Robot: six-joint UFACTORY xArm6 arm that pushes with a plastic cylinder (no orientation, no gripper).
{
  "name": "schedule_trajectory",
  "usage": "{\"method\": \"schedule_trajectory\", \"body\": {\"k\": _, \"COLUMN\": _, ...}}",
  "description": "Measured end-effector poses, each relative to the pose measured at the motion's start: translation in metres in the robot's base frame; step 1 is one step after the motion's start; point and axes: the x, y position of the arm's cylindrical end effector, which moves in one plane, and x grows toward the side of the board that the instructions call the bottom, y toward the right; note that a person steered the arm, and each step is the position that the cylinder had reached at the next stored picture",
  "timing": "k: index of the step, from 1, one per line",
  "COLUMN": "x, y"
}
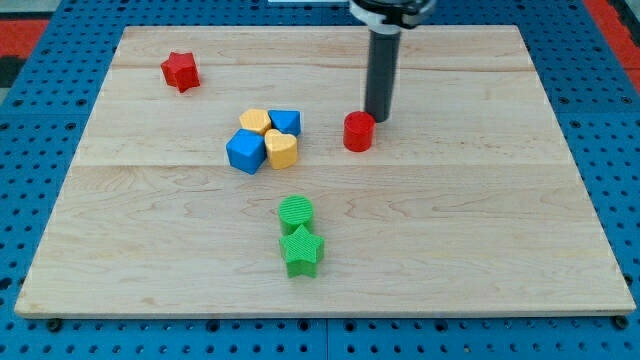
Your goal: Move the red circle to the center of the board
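The red circle (358, 131) stands on the wooden board (480, 220), a little above and to the right of the board's middle. My tip (377, 118) rests just to the upper right of the red circle, close to it or touching it. The dark rod rises from there to the view's top edge.
A red star (180, 71) lies at the upper left. A cluster left of the red circle holds a blue cube (245, 150), a yellow hexagon (254, 122), a small blue block (285, 122) and a yellow heart (281, 148). A green circle (295, 212) sits above a green star (301, 250).
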Motion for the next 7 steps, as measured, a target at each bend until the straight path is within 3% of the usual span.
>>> {"method": "schedule_trajectory", "body": {"k": 1, "x": 0.013, "y": 0.006}}
{"method": "schedule_trajectory", "body": {"k": 3, "x": 0.029, "y": -0.041}}
{"method": "schedule_trajectory", "body": {"k": 7, "x": 0.034, "y": -0.061}}
